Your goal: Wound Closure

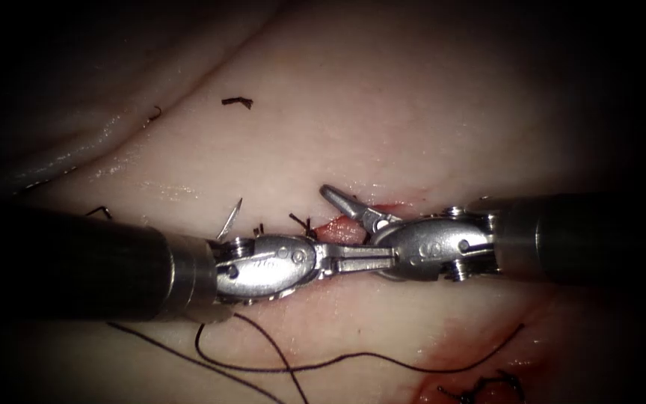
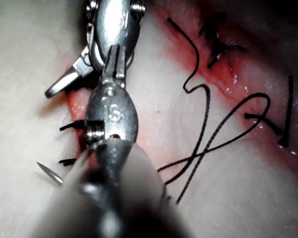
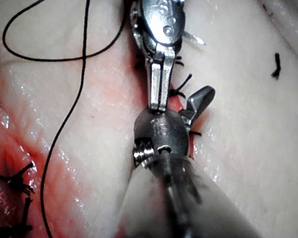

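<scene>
Left of the cut (image 1: 338, 230), the needle (image 1: 230, 219) shows its point, gripped by neither tool; whether it sits in the tissue (image 1: 383, 112) is hidden. The left hand (image 1: 360, 259) is closed on nothing visible, and the right hand's (image 1: 342, 200) jaws are open. I judge a regrasp is pending, needing a hold on the needle's body.

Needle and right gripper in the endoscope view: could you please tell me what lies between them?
Short dark thread ends stand up from the tissue between the needle and the right gripper, seen in the endoscope view.

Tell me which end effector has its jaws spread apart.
The right end effector: one jaw angles away over the cut. The left end effector is shut; the needle stands in tissue left of the cut.
</scene>
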